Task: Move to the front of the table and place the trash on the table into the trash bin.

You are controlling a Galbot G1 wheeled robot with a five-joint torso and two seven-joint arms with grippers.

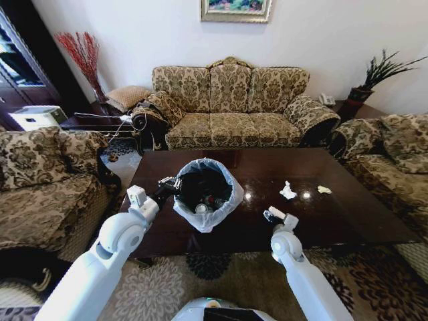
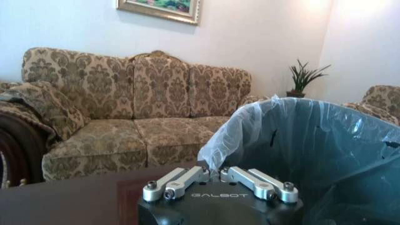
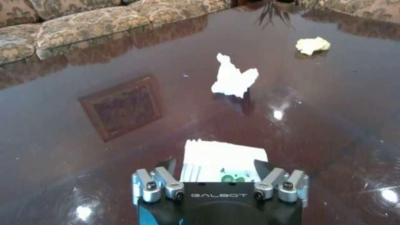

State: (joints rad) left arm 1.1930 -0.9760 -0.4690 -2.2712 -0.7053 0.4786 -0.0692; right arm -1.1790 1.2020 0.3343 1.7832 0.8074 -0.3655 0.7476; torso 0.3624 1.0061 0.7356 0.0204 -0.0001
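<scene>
Glossy dark brown bench [image 1: 374, 221], long axis running left to right across the head view, sofa [image 1: 231, 107] along its far side, armchairs at both ends. Black trash bin [image 1: 204, 194] upright on the bench's left-centre part, mouth facing up, whitish liner folded over the rim; bottle with red cap and other litter lying inside, details hard to make out. Left hand [image 1: 168, 184] pressed against the bin's left side at rim height; in the left wrist view [image 2: 218, 180] linkages drawn inward against the liner [image 2: 250, 136], fingertips hidden behind the hand body, but gripping the rim. Right hand [image 1: 271, 215] low over the bench, right of the bin, fingers open around a flat white paper with green print [image 3: 225, 161]; paper projecting forward from the hand [image 3: 220, 174], its near edge hidden by the hand body. Crumpled white paper [image 1: 287, 192] [image 3: 233, 79] loose on the bench beyond the right hand, well apart from the bin. Pale yellowish scrap [image 1: 324, 190] [image 3: 312, 45] farther right, near that paper but not touching. Open polished surface between the right hand and both scraps. Potted plant [image 1: 374, 77] on a side table behind the right armchair.
</scene>
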